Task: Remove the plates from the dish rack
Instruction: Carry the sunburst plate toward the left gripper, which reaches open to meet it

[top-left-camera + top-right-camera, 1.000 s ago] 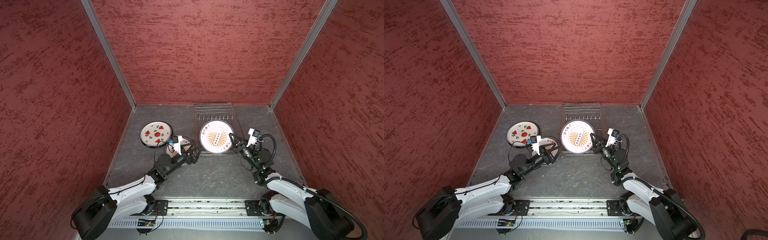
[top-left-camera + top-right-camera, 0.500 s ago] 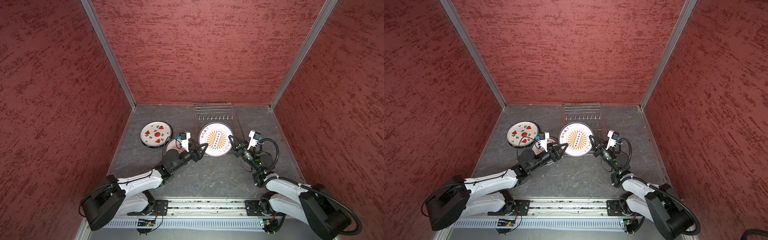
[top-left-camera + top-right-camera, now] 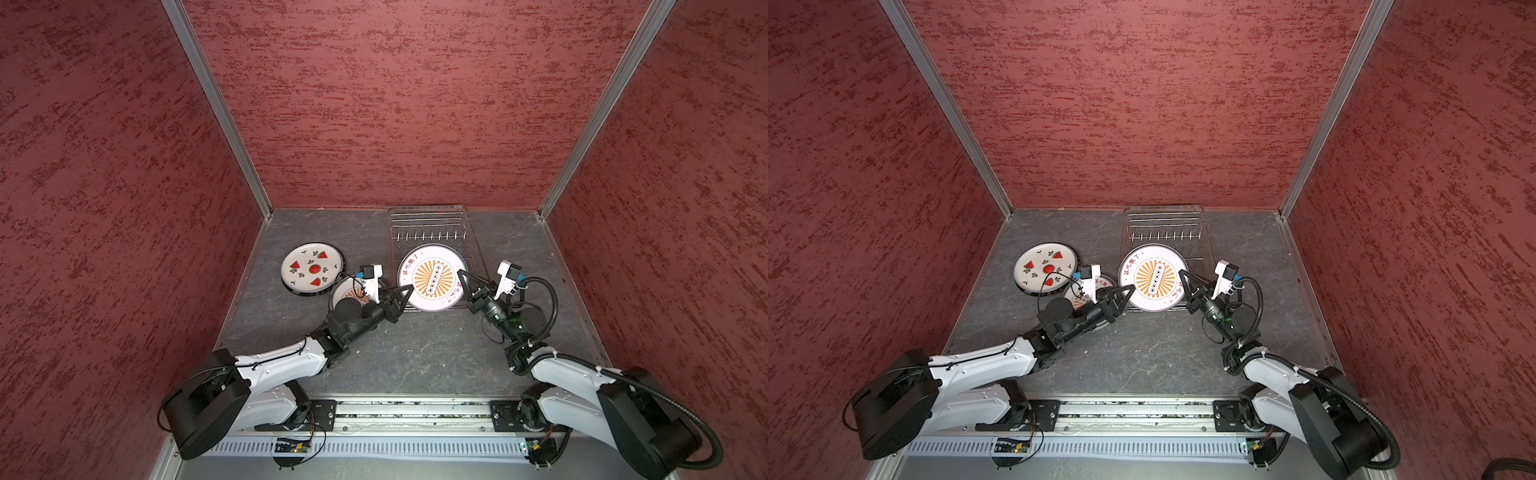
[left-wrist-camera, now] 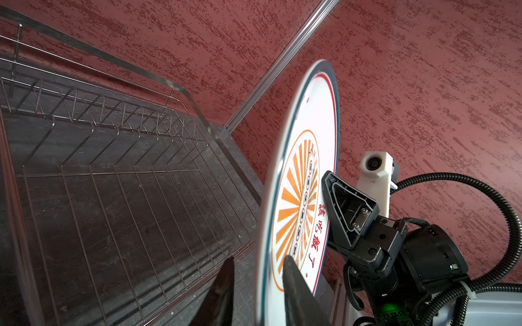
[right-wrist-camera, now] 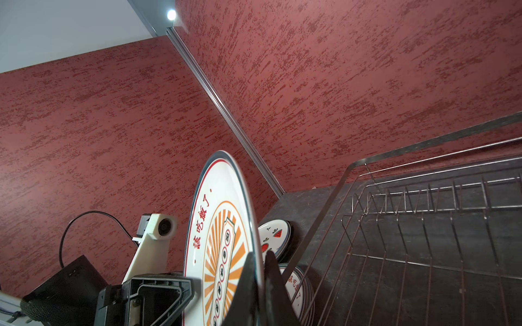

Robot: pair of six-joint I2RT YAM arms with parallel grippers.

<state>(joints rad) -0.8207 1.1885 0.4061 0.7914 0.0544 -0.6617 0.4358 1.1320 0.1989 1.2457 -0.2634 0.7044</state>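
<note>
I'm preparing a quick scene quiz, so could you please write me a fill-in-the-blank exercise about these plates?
The right gripper is shut on a plate printed with an orange ___.
In both top views, the watermelon plate lies ___ of the dish rack.
The rack's prongs hold ___ plates.
Answers: sunburst; left; no.

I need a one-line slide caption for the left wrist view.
Right gripper holds the sunburst plate by its rim near the dish rack; left fingers straddle the opposite rim.
</note>
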